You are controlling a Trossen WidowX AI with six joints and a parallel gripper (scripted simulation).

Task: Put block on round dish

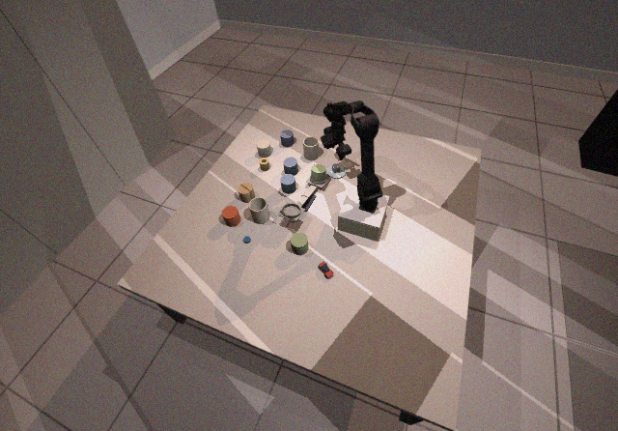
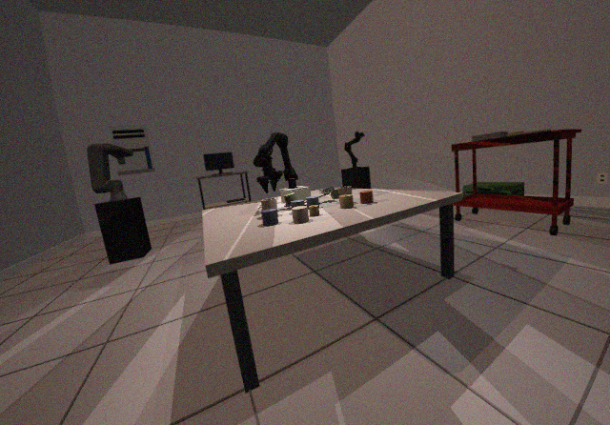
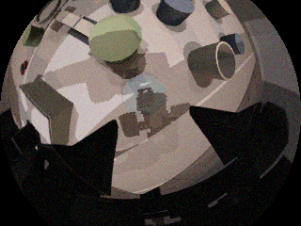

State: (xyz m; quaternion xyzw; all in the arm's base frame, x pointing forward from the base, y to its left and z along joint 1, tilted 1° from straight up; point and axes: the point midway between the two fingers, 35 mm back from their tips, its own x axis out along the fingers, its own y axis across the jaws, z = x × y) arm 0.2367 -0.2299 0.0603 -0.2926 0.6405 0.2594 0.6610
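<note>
A green cup (image 1: 318,173) (image 3: 115,39) stands on one end of the small balance (image 1: 307,197). The other end shows as a bare ring (image 1: 291,212). A matching green cup (image 1: 299,243) (image 3: 33,36) stands on the table, apart from the balance. The pale bluish round dish (image 3: 131,88) lies beside the first cup. A small grey block (image 1: 336,167) (image 3: 146,97) sits on the dish, partly in shadow. My gripper (image 1: 336,149) (image 2: 268,189) (image 3: 154,116) is wide open and empty above the dish. No cup is above the dish.
A tall grey cup (image 1: 310,148) (image 3: 199,63) stands near the dish. Blue cups (image 1: 290,165) (image 1: 288,183) stand beyond the balance. Another grey cup (image 1: 259,210), a red cup (image 1: 231,215) and a toy car (image 1: 325,270) stand farther off. The arm's base block (image 1: 360,223) is close by.
</note>
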